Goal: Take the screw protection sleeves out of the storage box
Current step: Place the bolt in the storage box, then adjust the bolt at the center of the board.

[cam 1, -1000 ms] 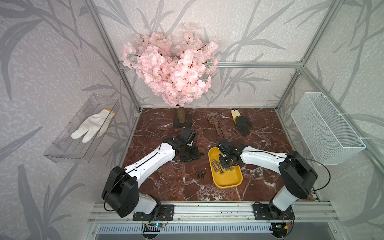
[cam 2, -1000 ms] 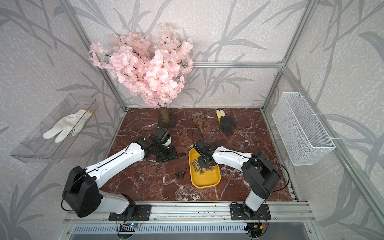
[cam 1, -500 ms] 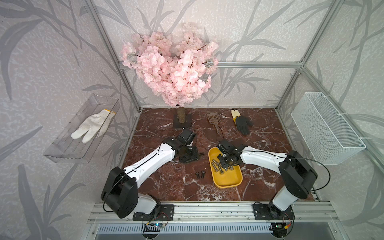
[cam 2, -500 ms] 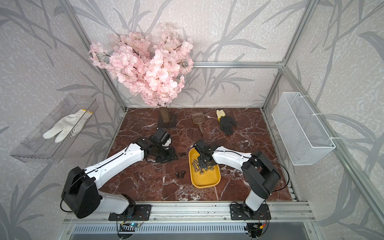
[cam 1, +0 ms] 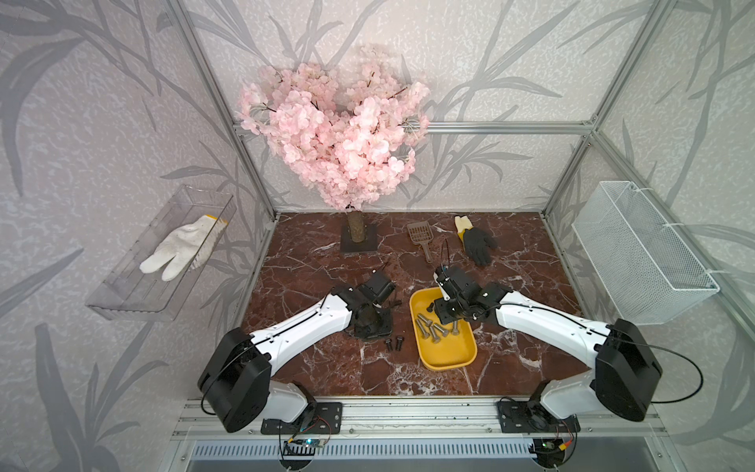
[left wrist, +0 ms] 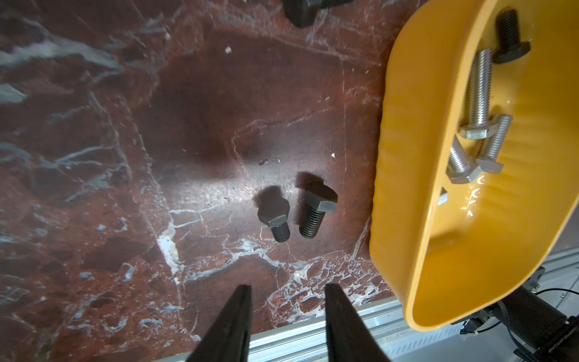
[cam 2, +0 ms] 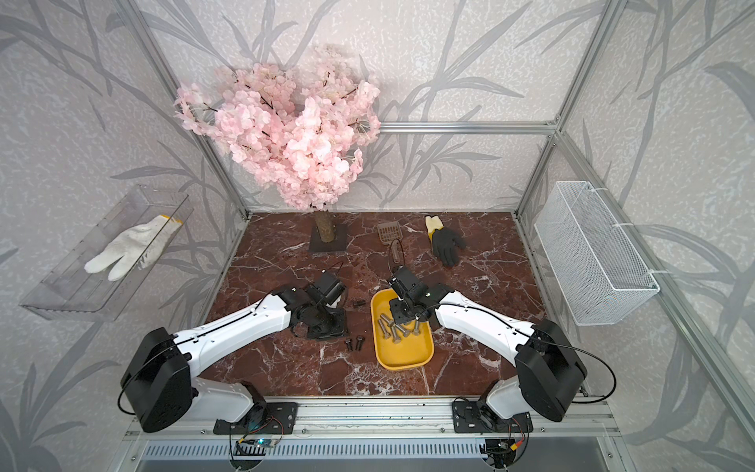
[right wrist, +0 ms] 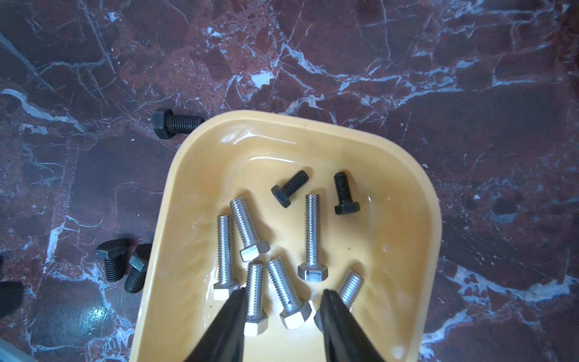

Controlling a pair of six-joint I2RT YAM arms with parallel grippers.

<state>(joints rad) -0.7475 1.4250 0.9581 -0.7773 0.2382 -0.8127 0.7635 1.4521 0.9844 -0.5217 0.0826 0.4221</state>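
Two black screw protection sleeves (right wrist: 346, 192) lie inside the yellow storage box (right wrist: 407, 250), near its far end. They are apart from each other and just beyond a loose cluster of longer silver hex bolts (right wrist: 310, 235). Three more sleeves are outside on the red-brown marble tabletop (right wrist: 470, 109), all on the left arm's side of the box. One lies just beside a far corner, and two lie side by side close to the box's long wall. The right end effector (right wrist: 283, 293) is over the box above the silver bolts, its jaws parted and gripping nothing. The left end effector (left wrist: 286, 288) is over the tabletop beside the box, jaws likewise parted and empty, with the pair of sleeves just ahead of its fingertips. Farther back on the tabletop stand an artificial cherry blossom tree (cam 1: 335, 135), a brown slotted scoop (cam 1: 421, 237) and a black glove with a yellow cuff (cam 1: 476, 243). A clear bin (cam 1: 135, 294) holding a white glove (cam 1: 179, 249) hangs on one side wall, and a white wire-mesh basket (cam 1: 641, 253) hangs on the other.
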